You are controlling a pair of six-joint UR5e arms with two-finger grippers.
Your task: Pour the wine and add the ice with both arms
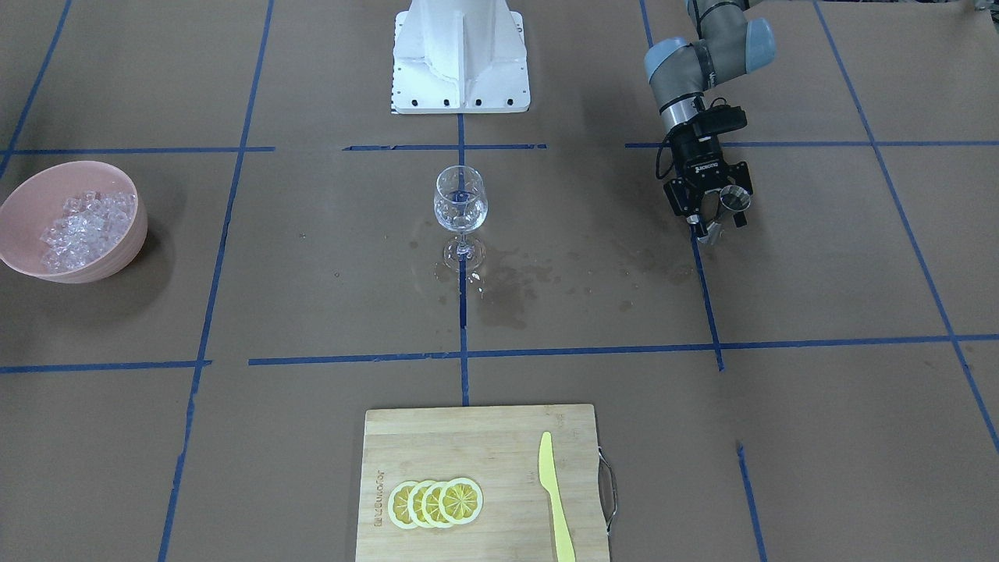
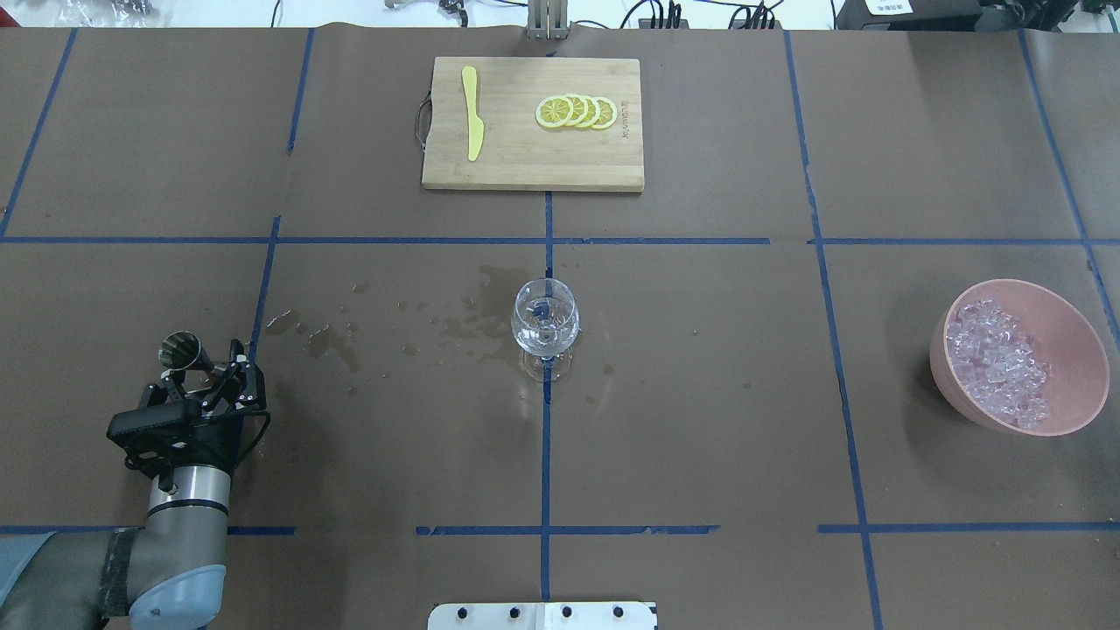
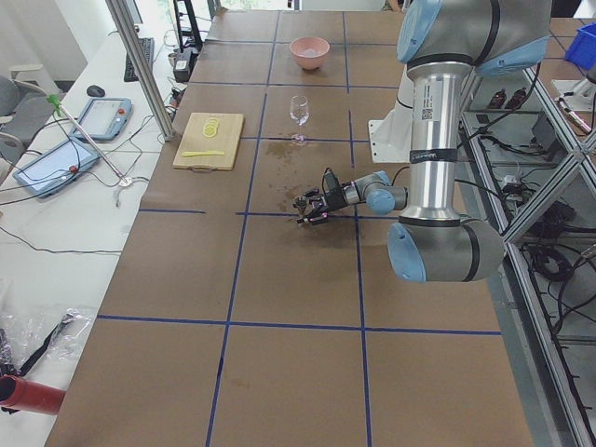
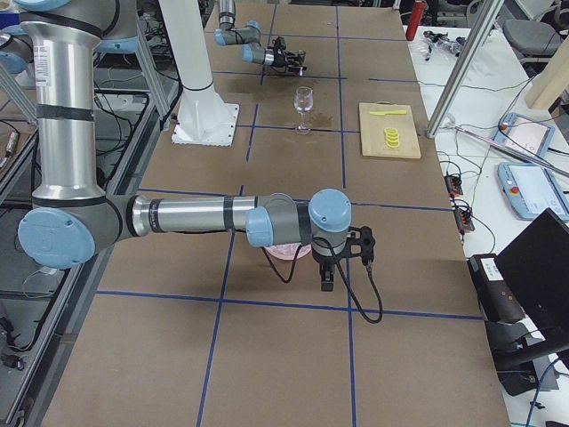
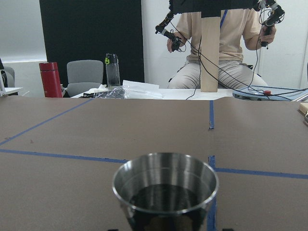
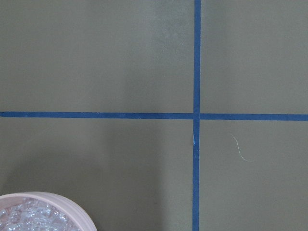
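My left gripper [image 1: 716, 217] [image 2: 210, 372] is closing on a small steel measuring cup [image 1: 732, 199] [image 2: 178, 348], low over the table at my left side. In the left wrist view the cup [image 5: 165, 187] fills the bottom, its mouth toward the camera and its inside dark. A clear stemmed glass [image 1: 460, 204] [image 2: 544, 322] stands at the table's centre, apart from both arms. The ice [image 1: 86, 225] [image 2: 997, 363] [image 6: 33, 219] is heaped in a pink bowl [image 1: 31, 191] [image 2: 1072, 337]. My right gripper [image 4: 327, 271] hangs by that bowl; I cannot tell whether it is open or shut.
Wet stains [image 1: 507, 289] [image 2: 337, 337] spread on the brown paper around the glass's foot and toward my left gripper. A wooden cutting board [image 1: 445, 437] [image 2: 525, 157] with lemon slices [image 2: 576, 112] and a yellow knife [image 2: 472, 122] lies at the far edge. A seated person [image 5: 221, 43] is beyond the table.
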